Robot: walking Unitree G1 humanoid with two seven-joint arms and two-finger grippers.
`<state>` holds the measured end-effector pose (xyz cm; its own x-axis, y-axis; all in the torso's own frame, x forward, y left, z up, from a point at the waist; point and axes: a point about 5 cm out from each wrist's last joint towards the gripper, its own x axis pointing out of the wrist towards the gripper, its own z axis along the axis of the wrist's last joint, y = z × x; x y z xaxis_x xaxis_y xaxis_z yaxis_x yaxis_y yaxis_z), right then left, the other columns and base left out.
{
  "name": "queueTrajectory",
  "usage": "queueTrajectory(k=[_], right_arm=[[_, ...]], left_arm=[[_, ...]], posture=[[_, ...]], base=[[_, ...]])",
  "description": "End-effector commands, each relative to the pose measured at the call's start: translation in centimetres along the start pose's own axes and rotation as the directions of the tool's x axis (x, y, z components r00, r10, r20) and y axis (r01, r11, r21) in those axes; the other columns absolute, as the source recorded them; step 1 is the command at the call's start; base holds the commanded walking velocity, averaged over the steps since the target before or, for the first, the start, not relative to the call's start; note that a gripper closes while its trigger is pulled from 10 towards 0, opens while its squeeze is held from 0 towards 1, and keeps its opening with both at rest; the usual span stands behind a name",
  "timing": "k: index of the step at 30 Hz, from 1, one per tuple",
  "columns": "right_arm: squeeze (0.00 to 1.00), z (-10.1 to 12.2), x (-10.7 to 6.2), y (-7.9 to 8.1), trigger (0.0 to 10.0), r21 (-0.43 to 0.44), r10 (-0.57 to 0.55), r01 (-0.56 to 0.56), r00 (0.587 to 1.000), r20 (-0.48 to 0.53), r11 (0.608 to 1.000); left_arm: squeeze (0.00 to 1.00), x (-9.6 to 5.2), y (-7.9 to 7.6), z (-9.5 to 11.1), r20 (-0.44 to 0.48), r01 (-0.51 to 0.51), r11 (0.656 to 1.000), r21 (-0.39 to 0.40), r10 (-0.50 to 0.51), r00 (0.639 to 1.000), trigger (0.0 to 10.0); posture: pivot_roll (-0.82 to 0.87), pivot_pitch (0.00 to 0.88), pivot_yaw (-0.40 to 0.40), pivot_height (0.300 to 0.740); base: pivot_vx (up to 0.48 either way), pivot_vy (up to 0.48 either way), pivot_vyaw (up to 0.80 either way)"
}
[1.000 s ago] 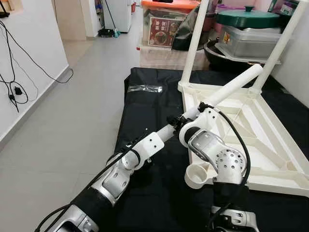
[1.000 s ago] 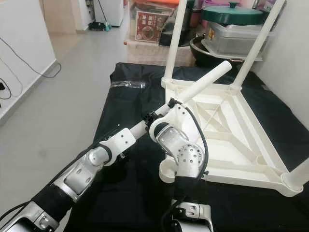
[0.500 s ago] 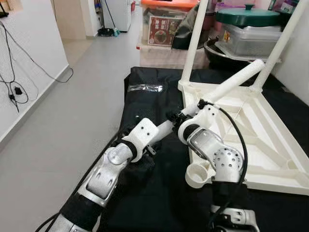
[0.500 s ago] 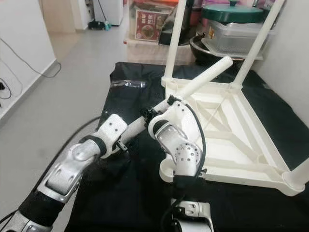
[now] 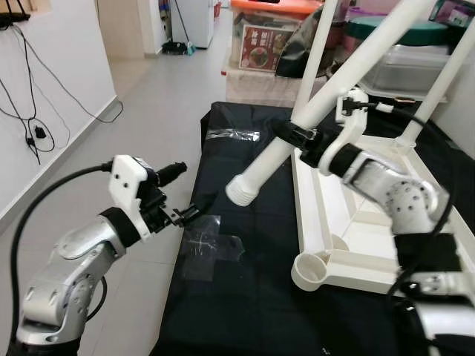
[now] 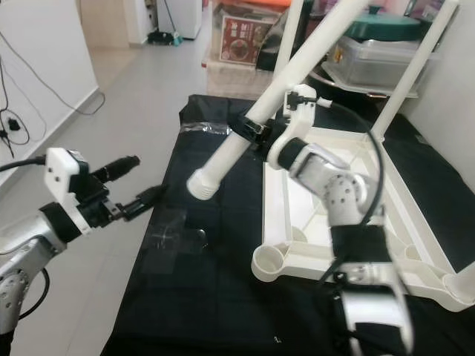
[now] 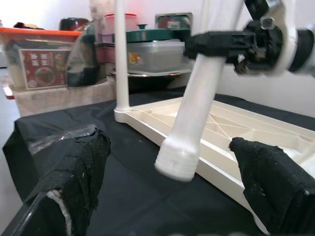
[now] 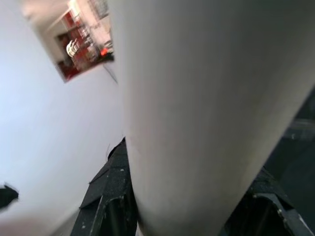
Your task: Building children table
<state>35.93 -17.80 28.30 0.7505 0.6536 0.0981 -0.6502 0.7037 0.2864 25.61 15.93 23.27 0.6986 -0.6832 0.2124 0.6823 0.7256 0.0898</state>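
The white children's table lies upside down on a black cloth, with two legs standing in its far corners. Its near left corner socket is empty. A loose white leg hangs tilted in the air over the cloth, its lower end pointing toward my left gripper. My right gripper is shut on this leg partway up, and its black fingers clasp the tube on both sides. My left gripper floats open to the left of the leg's end, apart from it, holding nothing.
Clear plastic wrapping lies on the cloth below the leg and another piece farther back. Storage boxes and a lidded pot crowd the far side. Bare floor runs along the left, with cables on the wall.
My right gripper has raised the loose leg off the table and swung it steeper. The left gripper has drawn back to the left, away from the leg, and stands open.
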Motion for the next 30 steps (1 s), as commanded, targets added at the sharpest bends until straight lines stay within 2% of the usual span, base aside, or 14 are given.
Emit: queueTrajectory(k=[1, 4, 8, 14, 17, 22, 23, 24, 25, 30], right_arm=[[0.00, 2.0, -1.1, -0.4, 0.0, -0.126, 0.134, -0.133, 0.991, -0.004, 0.983], [0.00, 2.3, -1.4, -0.5, 0.0, -0.144, 0.156, -0.156, 0.988, -0.017, 0.977], [0.00, 2.2, -3.3, -0.5, 0.0, -0.194, 0.294, -0.307, 0.951, -0.092, 0.932], [0.00, 1.9, -3.6, -0.5, 0.0, -0.188, 0.311, -0.328, 0.943, -0.114, 0.926], [0.00, 1.4, -5.0, -0.1, 0.0, -0.202, 0.413, -0.446, 0.892, -0.185, 0.872], [0.00, 1.6, -5.3, -0.3, 0.0, -0.208, 0.447, -0.488, 0.869, -0.213, 0.848], [0.00, 1.7, -5.7, -0.4, 0.0, -0.207, 0.476, -0.522, 0.848, -0.234, 0.828], [0.00, 1.7, -5.7, -0.4, 0.0, -0.207, 0.476, -0.522, 0.848, -0.234, 0.828], [0.00, 1.8, -6.2, -0.5, 0.0, -0.202, 0.511, -0.564, 0.819, -0.260, 0.801], [0.00, 2.0, -6.4, -0.3, 0.0, -0.204, 0.532, -0.588, 0.802, -0.272, 0.783]], left_arm=[[0.00, -0.6, -0.7, -0.6, -0.051, 0.039, 0.999, -0.014, -0.040, 0.998, 10.0], [0.00, -0.8, -0.7, -0.6, -0.053, 0.044, 0.999, -0.027, -0.045, 0.998, 10.0], [0.00, -1.9, 0.4, -0.5, -0.064, 0.017, 0.998, -0.065, -0.021, 0.998, 10.0], [0.00, -2.1, 0.6, -0.6, -0.073, 0.011, 0.998, -0.063, -0.015, 0.997, 10.0], [0.00, -2.7, 0.8, -1.1, -0.108, 0.014, 0.997, -0.070, -0.022, 0.994, 10.0], [0.00, -3.1, 1.0, -1.1, -0.120, 0.012, 0.998, -0.069, -0.020, 0.993, 10.0], [0.00, -3.3, 1.2, -1.0, -0.125, 0.007, 0.998, -0.070, -0.016, 0.992, 10.0], [0.00, -3.3, 1.2, -1.0, -0.125, 0.007, 0.998, -0.070, -0.016, 0.992, 10.0], [0.00, -3.6, 1.5, -0.9, -0.130, 0.001, 0.997, -0.071, -0.011, 0.991, 10.0], [0.00, -3.8, 1.7, -0.9, -0.136, 0.004, 0.997, -0.072, -0.014, 0.991, 10.0]], posture=[[0.00, 0.000, -0.102, 0.740], [0.00, 0.000, -0.102, 0.740], [0.00, 0.000, -0.096, 0.740], [0.00, 0.000, -0.096, 0.740], [-0.01, 0.000, -0.088, 0.740], [-0.02, 0.000, -0.082, 0.740], [-0.02, 0.000, -0.081, 0.740], [-0.02, 0.000, -0.081, 0.740], [-0.02, 0.000, -0.081, 0.740], [-0.02, 0.000, -0.078, 0.740]], base=[[0.000, 0.000, 0.00], [0.000, 0.000, 0.00], [0.000, 0.000, 0.00], [0.000, 0.000, 0.00], [0.000, 0.000, 0.00], [0.000, 0.000, 0.00], [0.000, 0.000, 0.00], [0.000, 0.000, 0.00], [0.000, 0.000, 0.00], [0.000, 0.000, 0.00]])
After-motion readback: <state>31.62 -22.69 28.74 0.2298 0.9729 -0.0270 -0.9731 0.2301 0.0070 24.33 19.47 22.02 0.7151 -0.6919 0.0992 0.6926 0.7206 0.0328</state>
